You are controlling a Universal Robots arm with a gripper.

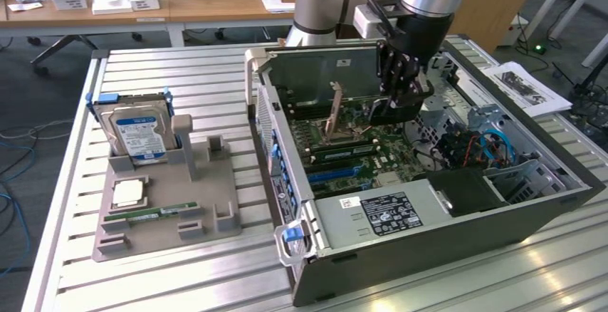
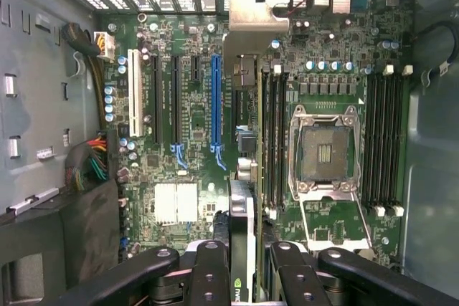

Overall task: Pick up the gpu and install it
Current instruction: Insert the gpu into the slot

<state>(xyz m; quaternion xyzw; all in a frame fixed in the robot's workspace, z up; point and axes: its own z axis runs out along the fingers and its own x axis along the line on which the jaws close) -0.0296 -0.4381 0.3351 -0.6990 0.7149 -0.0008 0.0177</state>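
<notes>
**Jaws clamped on gpu, card hanging over the slots**

Nearest the wrist camera, the dark jaws are seen closed on the gpu (image 2: 242, 234), which is gripped edge-on by its upper edge. The card is held upright, and its pale metal bracket (image 2: 252, 16) is pointed towards the vented rear wall of the case. Below it, the motherboard (image 2: 186, 141) is seen flat-on. The card's line falls between the blue slot (image 2: 215, 105) and the memory slots beside the CPU socket (image 2: 324, 152). Which slot lies directly under the card cannot be told from this angle, so contact is judged unlikely but not ruled out.

In the exterior view, the arm is brought straight down into the open computer case (image 1: 532, 205), with the wrist vertical. The gpu (image 1: 391, 115) is seen as a dark slab under the jaws, apparently just above the board. The hard drive (image 1: 138, 134) and the memory stick (image 1: 152, 214) are left in the grey holder (image 1: 218, 184) on the table (image 1: 171, 276), well apart from the case.

Judgement on the step in hand: good seating depends on the card being kept upright and parallel to the slot's length. The bracket should be lined up with the rear opening. Any tilt would likely put load on one end of the connector.
</notes>
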